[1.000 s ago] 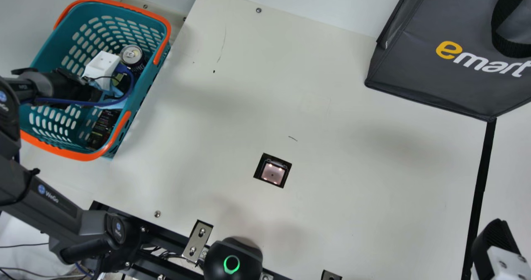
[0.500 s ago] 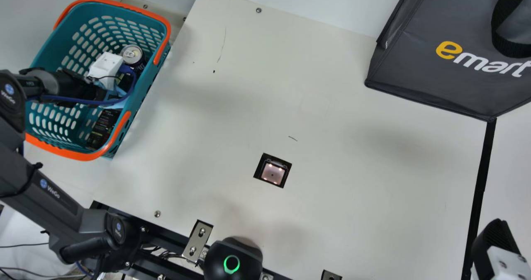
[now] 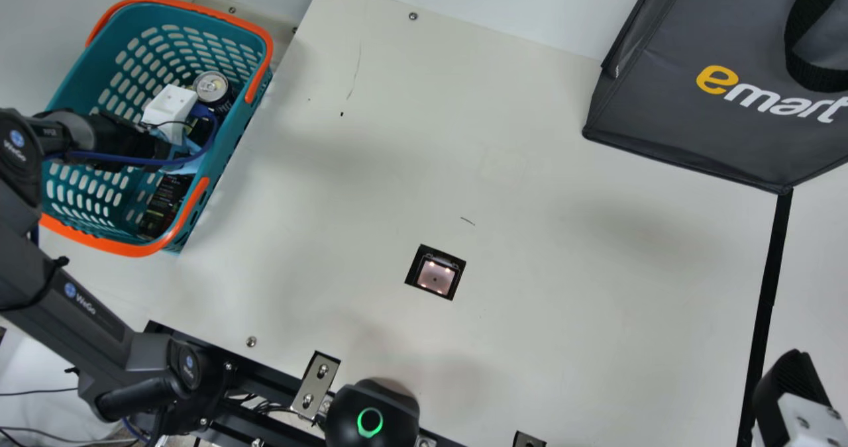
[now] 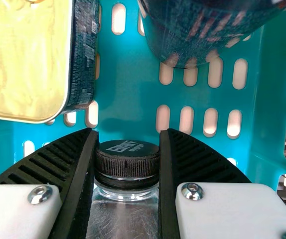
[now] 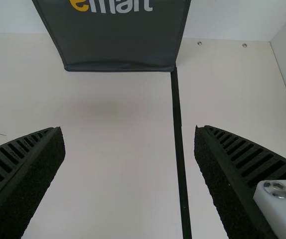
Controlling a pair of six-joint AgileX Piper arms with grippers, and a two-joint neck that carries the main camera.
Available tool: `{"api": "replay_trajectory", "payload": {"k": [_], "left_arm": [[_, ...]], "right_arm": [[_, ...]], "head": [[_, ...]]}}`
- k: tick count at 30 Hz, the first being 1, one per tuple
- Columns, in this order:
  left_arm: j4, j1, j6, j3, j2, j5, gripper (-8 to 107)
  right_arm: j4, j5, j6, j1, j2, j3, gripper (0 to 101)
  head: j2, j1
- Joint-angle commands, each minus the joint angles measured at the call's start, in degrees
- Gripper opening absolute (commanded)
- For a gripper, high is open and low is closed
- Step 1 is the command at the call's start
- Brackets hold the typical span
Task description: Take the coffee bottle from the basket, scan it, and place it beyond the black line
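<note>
Inside the teal basket [image 3: 99,89] at the main view's far left is my left gripper [image 3: 169,106]; its fingertips are hidden there. In the left wrist view, my left gripper [image 4: 128,159] is shut on the coffee bottle [image 4: 128,157], one finger against each side of its black cap and clear neck. The scanner [image 3: 436,277] is set into the table, and the black line [image 3: 772,261] runs down the table's right side. My right gripper [image 3: 792,394] is at the lower right; in the right wrist view, the right gripper [image 5: 129,139] is open and holds nothing.
A can [image 3: 212,88] and dark packages [image 3: 162,205] are in the basket with the bottle. In the left wrist view, a yellow-topped tin [image 4: 26,55] and a dark rounded container [image 4: 198,30] are close to the fingers. A grey bag [image 3: 702,102] stands at the back right.
My left arm and gripper have shifted slightly to the main view's right inside the basket, mostly in the first half second. The right gripper has stayed still.
</note>
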Motion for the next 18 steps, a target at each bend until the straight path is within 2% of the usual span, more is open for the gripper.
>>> {"api": "replay_trajectory", "payload": {"k": [1,18], "left_arm": [[-0.12,0.23,0.05,0.02,-0.39,0.28,10],[2.36,3.24,-2.61,3.12,-11.05,6.31,10]], "right_arm": [[0.0,0.0,0.0,0.0,0.0,0.0,91],[0.0,0.0,0.0,0.0,0.0,0.0,91]], "head": [[0.14,-0.96],[0.14,-0.96]]}}
